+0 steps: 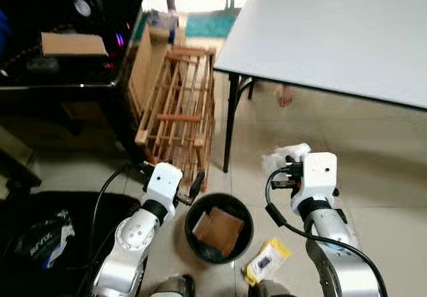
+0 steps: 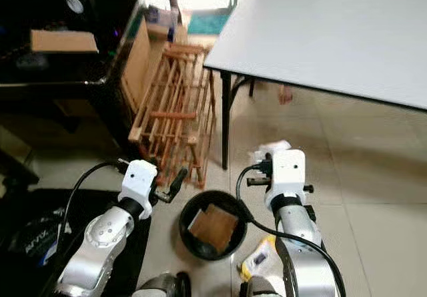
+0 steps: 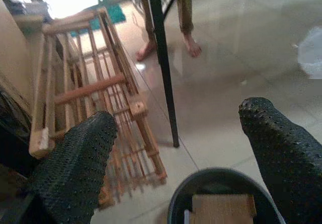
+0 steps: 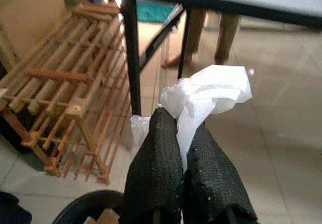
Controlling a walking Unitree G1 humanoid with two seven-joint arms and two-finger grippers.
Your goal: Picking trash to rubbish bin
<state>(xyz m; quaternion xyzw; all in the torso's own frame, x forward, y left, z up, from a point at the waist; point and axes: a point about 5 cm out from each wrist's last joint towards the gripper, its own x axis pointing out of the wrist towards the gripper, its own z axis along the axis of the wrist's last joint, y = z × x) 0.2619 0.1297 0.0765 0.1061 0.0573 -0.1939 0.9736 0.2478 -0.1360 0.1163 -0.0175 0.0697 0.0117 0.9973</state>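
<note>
A black round rubbish bin [image 1: 219,227] stands on the tiled floor between my arms, with a brown cardboard piece [image 1: 219,230] inside. My right gripper [image 4: 181,128] is shut on a crumpled white tissue [image 4: 206,95], held above the floor just right of the bin; the same white tissue [image 1: 288,155] sticks out in front of the right wrist. My left gripper [image 3: 176,133] hangs open over the bin's left rim [image 3: 221,176], nothing between its fingers [image 3: 75,158]. A yellow and white wrapper [image 1: 267,260] lies on the floor right of the bin.
A wooden rack [image 1: 179,107] leans beside the black table leg [image 1: 231,120] of a white table [image 1: 333,30]. A person's bare feet [image 3: 168,45] stand beyond the table. A dark shelf with a cardboard box [image 1: 73,43] is at the left. A black bag [image 1: 47,233] lies at my left.
</note>
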